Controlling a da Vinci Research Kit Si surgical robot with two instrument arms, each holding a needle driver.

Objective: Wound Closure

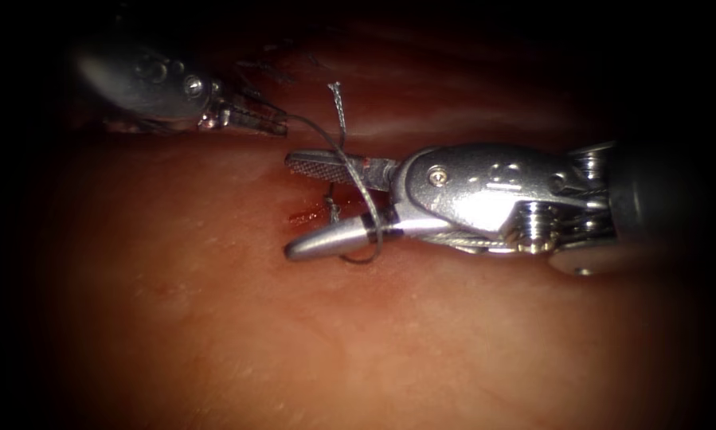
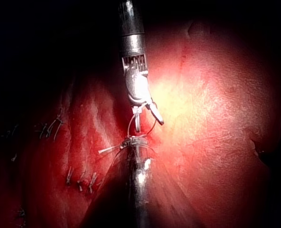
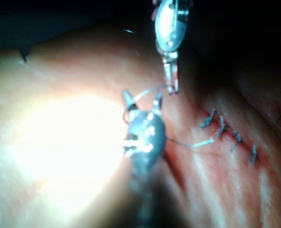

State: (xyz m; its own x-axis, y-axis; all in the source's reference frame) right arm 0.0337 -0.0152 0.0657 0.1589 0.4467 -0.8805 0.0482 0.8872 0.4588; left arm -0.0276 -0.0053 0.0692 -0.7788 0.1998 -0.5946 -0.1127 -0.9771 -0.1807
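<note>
Steel jaws spread wide, that is the right tool (image 1: 302,205), coming in from the right of the endoscope view with its 2 jaws parted in a V, 1 with its ridged face showing, the other smooth and rounded below it. Nothing is pinched between them; the thread (image 1: 356,179) runs down across the gap, wraps the base of the lower jaw in a loop and hangs just under it. A frayed cut end (image 1: 335,89) stands up above the upper jaw.

The left tool (image 1: 271,122) sits up at the far left, jaws closed on the thread, and a thin dark strand arcs from its tip over to the loop on the right tool. In the left wrist view the left tool (image 2: 133,141) has the strand at its tip with a pale tail sticking out sideways, and the right tool (image 2: 147,118) faces it with jaws apart.

Between the open jaws a short red line marks the cut (image 1: 314,213) in the tissue (image 1: 214,334), wet with a little red fluid. I cannot make out the needle. In the right wrist view a row of finished stitches (image 3: 226,130) runs along the tissue beyond both tools.
</note>
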